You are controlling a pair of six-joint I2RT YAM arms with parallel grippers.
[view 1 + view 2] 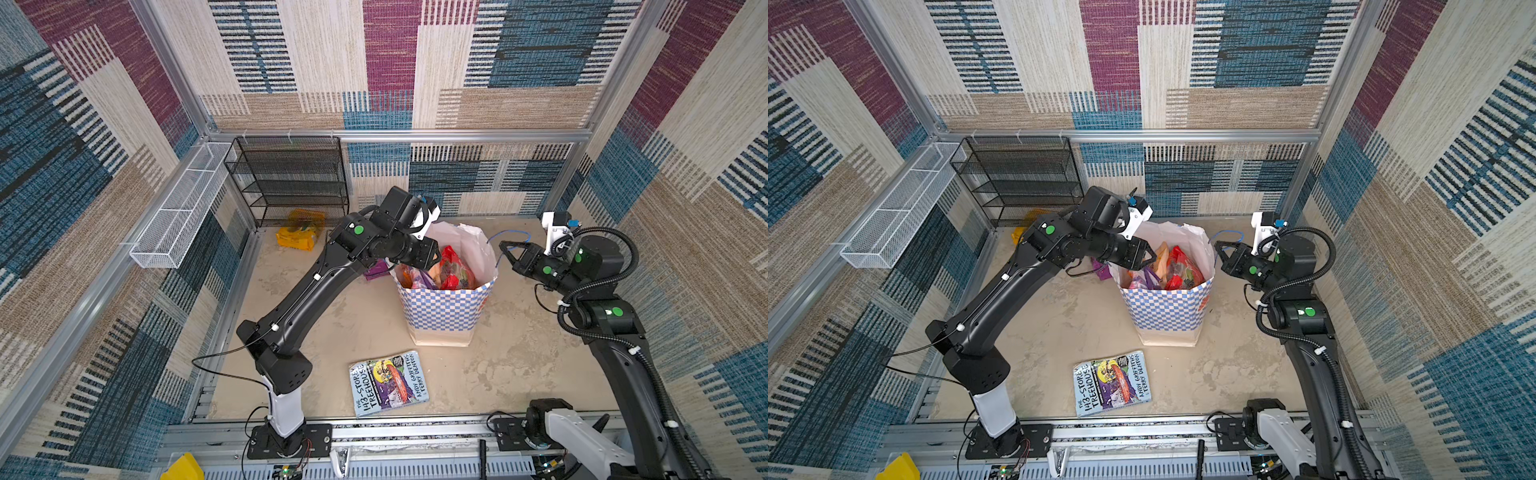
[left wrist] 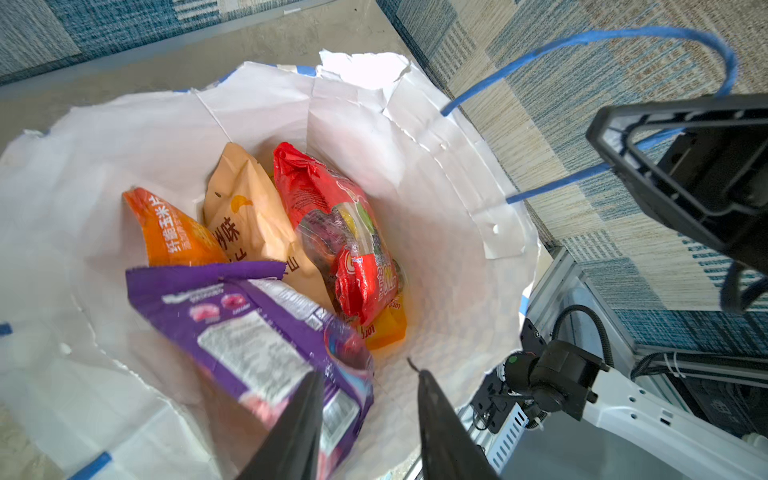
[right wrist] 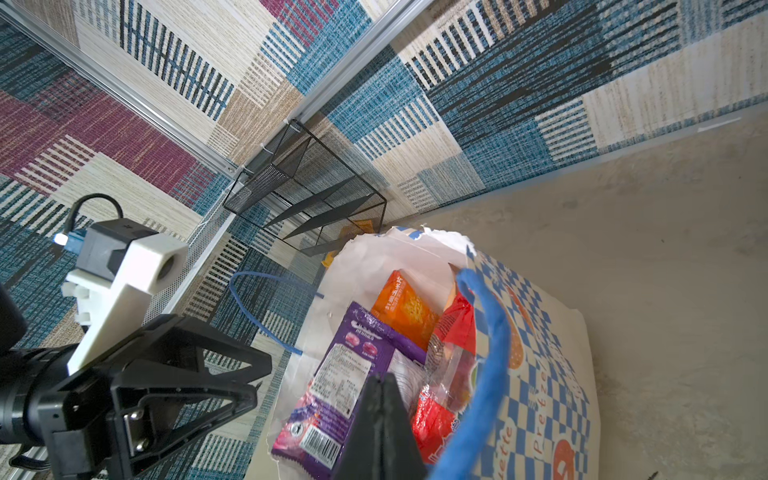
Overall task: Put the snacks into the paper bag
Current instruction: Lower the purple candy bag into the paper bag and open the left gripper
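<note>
Patchwork woven cloth lines the walls around a mottled beige tabletop [image 1: 332, 316]. Toward its far edge, about midway across, the paper bag [image 1: 444, 307] stands upright with its torn mouth open. Over that mouth hangs the left gripper [image 2: 370, 382], its jaws partway apart and clamping nothing. A purple packet [image 2: 249, 328] shows blurred just beneath them, close against one finger. Under it, inside the bag, are an orange packet [image 2: 170, 232], a pale tan packet [image 2: 245, 208] and a red packet [image 2: 332, 216]. At the bag's right side the right gripper [image 1: 503, 246] is closed tight, the blue cord handle [image 3: 492, 345] looped about its fingers; whether the cord is pinched I cannot tell. In the far left corner a yellow packet [image 1: 297, 232] lies at the foot of the black mesh rack [image 1: 291, 178]. A second purple packet [image 1: 376, 270] lies just left of the bag, half hidden by the arm. A Treehouse book [image 1: 388, 384] rests by the near edge
</note>
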